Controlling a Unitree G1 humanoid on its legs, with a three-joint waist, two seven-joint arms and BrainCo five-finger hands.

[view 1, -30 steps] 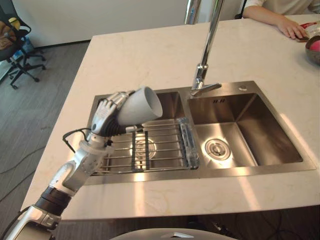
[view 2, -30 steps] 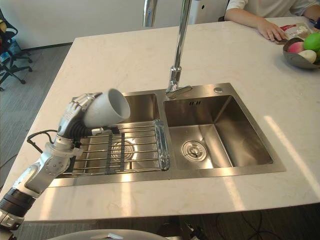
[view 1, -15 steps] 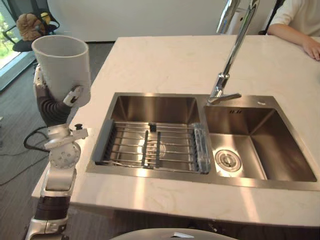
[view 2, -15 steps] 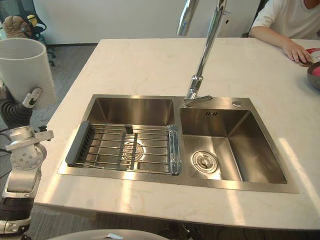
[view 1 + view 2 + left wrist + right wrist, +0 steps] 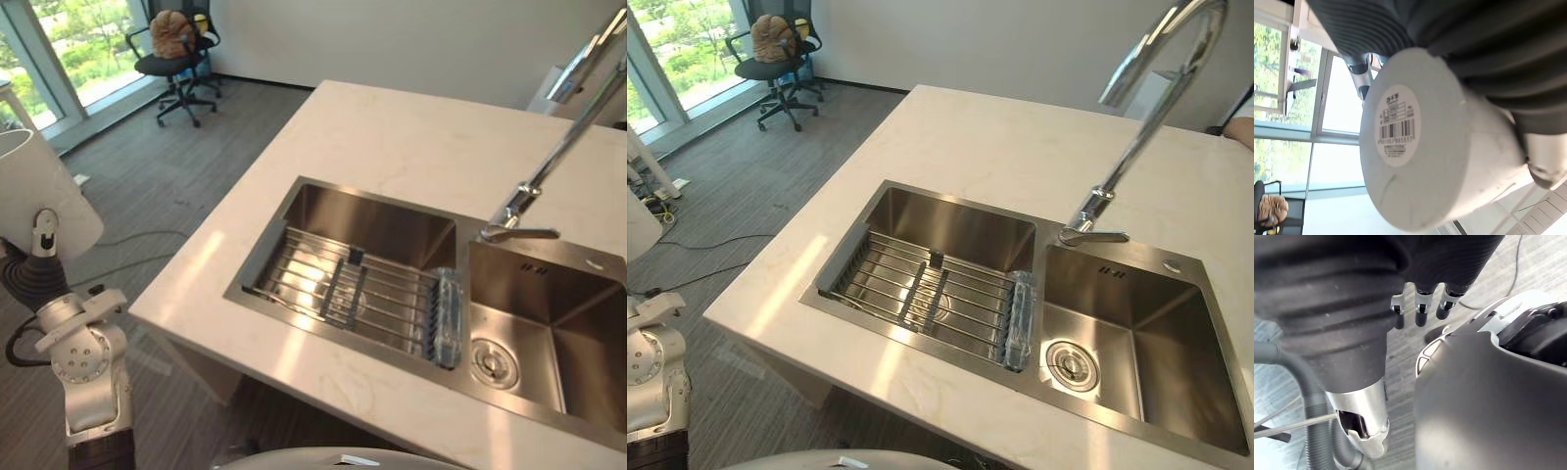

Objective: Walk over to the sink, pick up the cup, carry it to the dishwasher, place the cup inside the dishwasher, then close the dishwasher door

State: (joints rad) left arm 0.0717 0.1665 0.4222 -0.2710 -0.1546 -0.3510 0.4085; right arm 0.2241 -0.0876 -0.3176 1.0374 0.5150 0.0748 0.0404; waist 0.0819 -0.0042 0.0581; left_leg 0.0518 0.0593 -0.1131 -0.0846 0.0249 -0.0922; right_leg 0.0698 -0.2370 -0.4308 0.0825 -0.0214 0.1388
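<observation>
White cup (image 5: 49,186) upright, mouth up, far left of frame, well apart from sink (image 5: 372,220). Left hand (image 5: 1546,165) fingers curled round cup wall. Right hand (image 5: 1421,313) fingers straight, loose.

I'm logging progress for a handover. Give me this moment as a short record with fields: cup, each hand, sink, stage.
cup: white tapered cup, held clear of the counter
left hand: curled round the cup
right hand: fingers relaxed, empty, above the floor
sink: stainless steel double sink, wire rack in its left basin
stage: cup in hand, not yet placed
</observation>
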